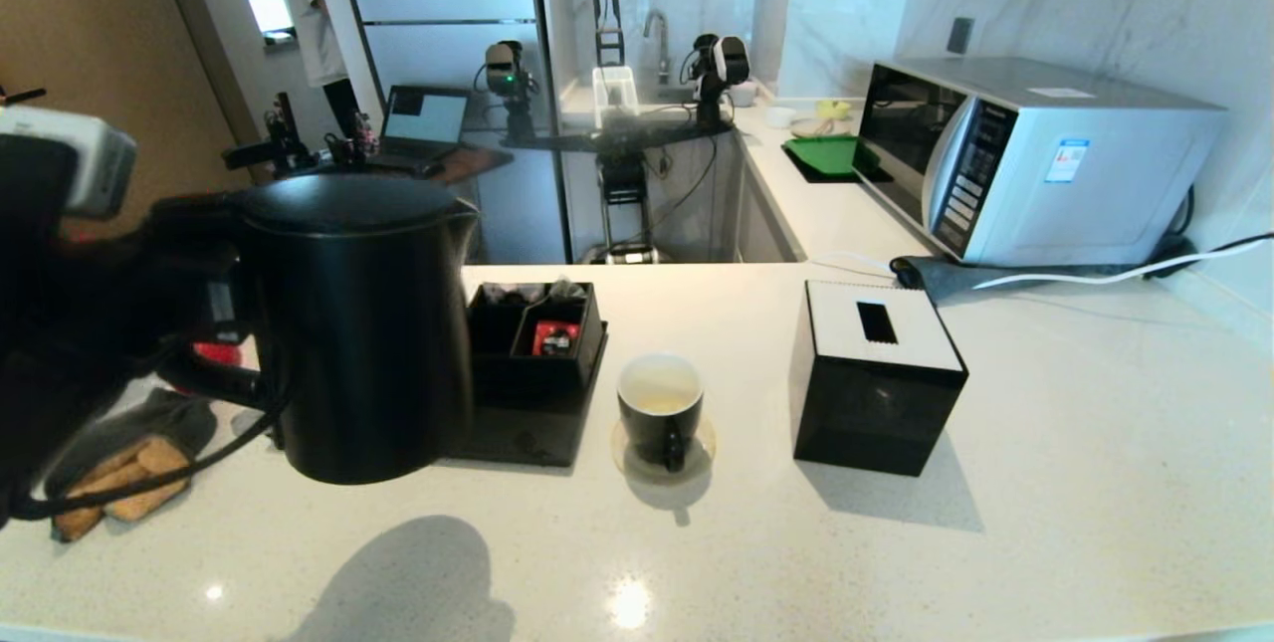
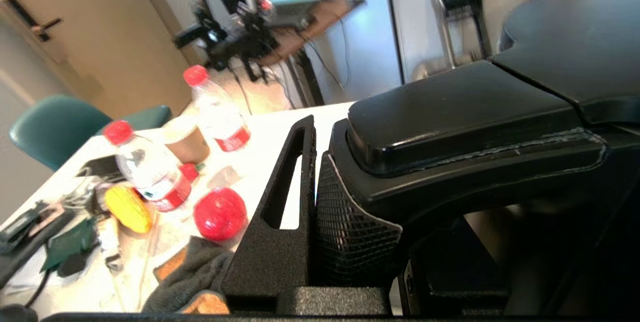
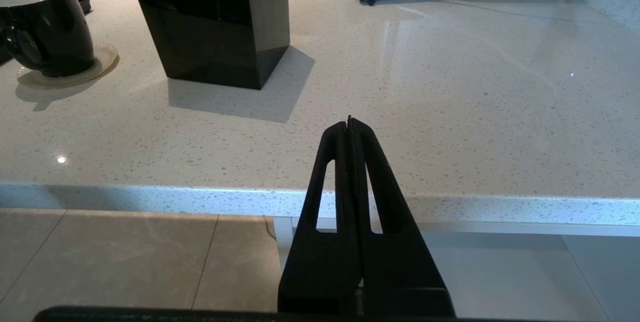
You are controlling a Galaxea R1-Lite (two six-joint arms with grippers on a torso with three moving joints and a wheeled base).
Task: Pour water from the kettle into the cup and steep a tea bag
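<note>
Nearest to you, filling the left of the head view, is the left gripper with the big black kettle in its grip; the kettle hangs just above the counter, upright, and you can see its shadow low in the frame. I think it is being carried back to the left after pouring; its spout points toward the middle of the frame, where the cup waits. In the left wrist view the fingers are closed tight around the kettle's handle; the mesh pad presses right against it.

Next in size is the black tissue box, right of centre; then the black tray of small packets, just beside the kettle. I cannot pick out the tea bag among them.

The cup sits on a little saucer in the middle of the frame, between tray and box, its mouth open to the top; it looks to have some pale water inside, but I cannot be sure.

The right gripper waits at the near counter edge, pressed shut, holding nothing.
</note>
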